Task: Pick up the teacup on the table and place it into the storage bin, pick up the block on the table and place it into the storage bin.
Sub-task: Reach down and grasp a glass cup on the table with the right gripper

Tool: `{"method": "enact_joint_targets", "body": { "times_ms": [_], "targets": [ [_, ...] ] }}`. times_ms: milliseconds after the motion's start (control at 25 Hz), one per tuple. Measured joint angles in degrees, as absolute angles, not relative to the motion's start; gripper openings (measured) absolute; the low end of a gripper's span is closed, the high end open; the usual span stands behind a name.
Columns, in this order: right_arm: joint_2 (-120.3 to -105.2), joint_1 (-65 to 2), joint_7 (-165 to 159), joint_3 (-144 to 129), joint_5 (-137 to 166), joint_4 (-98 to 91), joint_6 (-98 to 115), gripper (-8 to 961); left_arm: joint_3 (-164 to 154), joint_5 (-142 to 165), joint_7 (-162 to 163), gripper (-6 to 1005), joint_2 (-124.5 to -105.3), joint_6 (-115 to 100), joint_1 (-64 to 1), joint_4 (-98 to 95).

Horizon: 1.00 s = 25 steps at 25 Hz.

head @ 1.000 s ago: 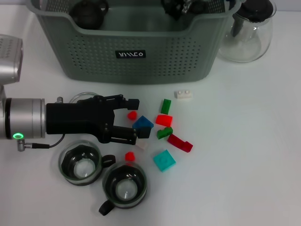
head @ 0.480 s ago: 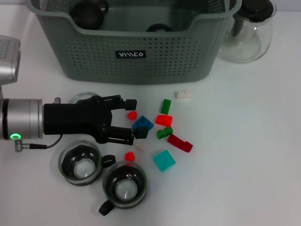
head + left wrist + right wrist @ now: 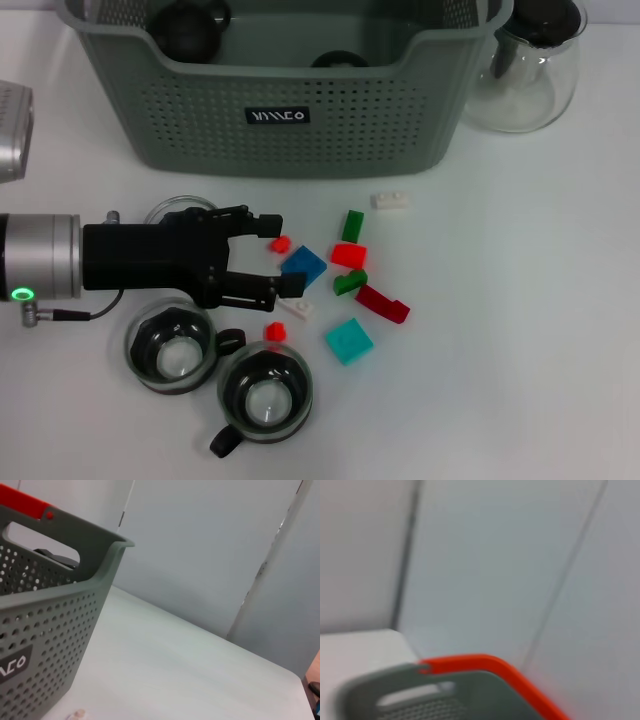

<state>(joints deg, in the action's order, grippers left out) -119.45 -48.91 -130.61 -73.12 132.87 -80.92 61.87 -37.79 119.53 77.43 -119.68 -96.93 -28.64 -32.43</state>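
Head view alone shows the left claw [image 3: 281,266] — open, empty — beside the blue block [image 3: 303,264].

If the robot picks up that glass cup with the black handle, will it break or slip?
The teacup looks like clear glass, so probably fragile and a bit slippery. It sits upright on a wide base, so it likely won't tip or roll. The left pincer is open beside the blocks, not on it.

Storage bin [image 3: 290,100] — top cut off
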Motion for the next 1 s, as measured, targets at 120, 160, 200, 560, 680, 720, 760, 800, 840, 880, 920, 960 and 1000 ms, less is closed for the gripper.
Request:
{"method": "enact_joint_targets", "body": {
  "times_ms": [120, 160, 200, 560, 680, 720, 760, 800, 840, 880, 920, 960, 1000],
  "targets": [
    [-119.43, -46.23, -127.91, -70.6, 127.82, -83.87, 68.66, 703, -37.79, 119.52, 77.32, 934, -119.35, -97.09, -28.32, -32.44],
    [-119.37, -45.18, -126.49, -68.92, 125.69, -84.38, 72.35, 703, -37.79, 119.53, 77.31, 934, -119.26, -97.08, -28.27, -32.43],
    [-119.35, -44.61, -125.48, -67.83, 124.23, -84.58, 75.11, 702, -37.79, 119.53, 77.3, 934, -119.18, -97.09, -28.22, -32.43],
    [-119.33, -39.09, -112.68, -58.41, 115.18, -84.31, 103.22, 701, -37.78, 119.53, 77.2, 935, -118.1, -97.07, -28.06, -32.71],
    [-119.39, -38.77, -111.13, -58.27, 115.0, -83.33, 110.06, 701, -37.71, 119.53, 77.04, 935, -117.77, -96.7, -28.17, -32.99],
    [-119.42, -38.77, -110.65, -58.6, 115.02, -82.82, 111.49, 695, -37.71, 119.53, 76.94, 935, -117.56, -96.62, -28.21, -33.03],
    [-119.41, -38.74, -110.18, -59.22, 115.06, -82.26, 112.61, 688, -37.7, 119.53, 76.77, 935, -117.28, -96.62, -28.23, -33.06],
    [-119.32, -38.68, -109.79, -60.12, 115.17, -81.87, 113.05, 688, -37.7, 119.53, 76.6, 935, -117.09, -96.64, -28.23, -33.06],
    [-119.14, -38.58, -109.47, -61.26, 115.29, -81.47, 113.31, 688, -37.69, 119.53, 76.38, 935, -116.86, -96.76, -28.17, -33.07],
    [-118.92, -38.51, -109.23, -62.26, 115.43, -81.0, 113.25, 688, -37.67, 119.53, 76.21, 935, -116.72, -96.89, -28.12, -33.09],
    [-118.77, -38.57, -109.02, -62.57, 115.63, -80.44, 113.26, 689, -37.5, 119.53, 76.17, 934, -116.67, -96.94, -28.08, -33.13],
    [-118.61, -38.7, -108.82, -62.73, 115.81, -79.8, 113.24, 689, -37.23, 119.53, 76.14, 934, -116.63, -96.96, -28.03, -33.21],
    [-118.36, -38.94, -108.35, -62.25, 116.0, -78.77, 113.23, 689, -37.06, 119.53, 76.14, 934, -116.6, -96.97, -28.0, -33.28]
  ]
}}
